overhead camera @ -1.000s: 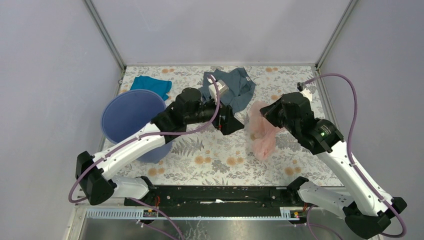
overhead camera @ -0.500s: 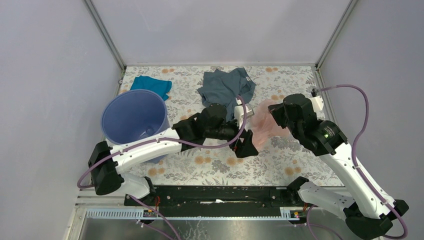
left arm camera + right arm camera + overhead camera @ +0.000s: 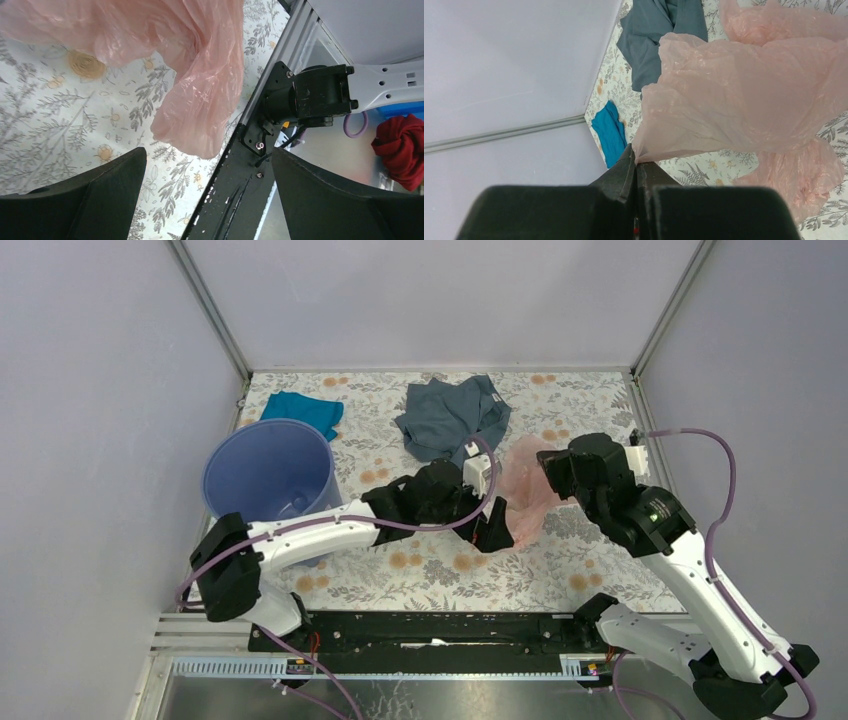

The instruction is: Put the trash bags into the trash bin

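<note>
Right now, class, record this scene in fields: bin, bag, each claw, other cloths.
Trash bin: blue-violet bucket, upright, left side of table
Trash bag: pale pink film, outside the bin, partly held up
Right claw: shut on the trash bag's edge
Left claw: open, near the bag's hanging end
Other cloths: grey-blue garment, teal cloth, both at the back

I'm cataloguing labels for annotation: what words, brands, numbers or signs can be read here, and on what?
None can be read. The trash bag, trash bin, grey-blue garment and teal cloth carry no print; the table cover shows only a flower pattern.
</note>
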Motion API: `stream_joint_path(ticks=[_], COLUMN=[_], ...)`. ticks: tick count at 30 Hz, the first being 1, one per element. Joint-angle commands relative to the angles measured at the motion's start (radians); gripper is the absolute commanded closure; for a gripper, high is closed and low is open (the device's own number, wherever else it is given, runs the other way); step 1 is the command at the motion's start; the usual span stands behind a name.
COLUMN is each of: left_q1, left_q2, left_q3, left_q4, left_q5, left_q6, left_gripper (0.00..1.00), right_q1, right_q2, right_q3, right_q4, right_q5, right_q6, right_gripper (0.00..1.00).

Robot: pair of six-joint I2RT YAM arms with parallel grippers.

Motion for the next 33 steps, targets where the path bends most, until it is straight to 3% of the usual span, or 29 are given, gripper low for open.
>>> stream_joint_path(ticks=[1,5,7,11,15,19,22,26,30,33], left_q1=[-0.001,-0.002,-0.001,-0.002,-0.001,-0.001,-0.001,-0.002,-0.001,0.003], left_q2=[0.05,0.095,0.109,0.071,-0.008,-0.058,-0.082,-0.085,-0.039,-0.102], left_q3=[0.0,-0.007,-0.001,0.019,0.016,0.012,0.016,0.091,0.212,0.161], left_q4=[0.115,0.153,0.137,0.064,0.025,0.015,0.015,-0.075,-0.297,-0.372], left_q5=[0.076,0.139,0.131,0.005,-0.127,-0.188,-0.174,-0.164,-0.151,-0.119], left_q6=[-0.075,-0.114,-0.114,-0.066,-0.015,0.012,0.033,0.06,0.015,-0.086], left_gripper=[0.01,0.01,0.07,0.45,0.76,1.0,1.0,1.0,1.0,1.0], right_q1=[0.0,0.0,0.0,0.0,0.0,0.0,0.0,0.0,0.0,0.001], right_q2=[-0.011,-0.012,-0.008,-0.005,-0.026,-0.059,-0.062,-0.041,-0.043,-0.035], right_q3=[-0.01,-0.033,-0.037,-0.045,-0.073,-0.103,-0.108,-0.12,-0.152,-0.16], right_q4=[0.034,0.065,0.073,0.066,0.031,0.004,-0.005,0.06,0.144,0.17], right_q5=[0.021,-0.013,-0.028,-0.041,-0.032,-0.005,0.031,-0.005,-0.211,-0.415], right_q6=[0.074,0.094,0.096,0.085,0.088,0.081,0.002,-0.331,-0.656,-0.811], right_gripper=[1.0,1.0,1.0,1.0,1.0,1.0,1.0,0.91,0.95,0.98])
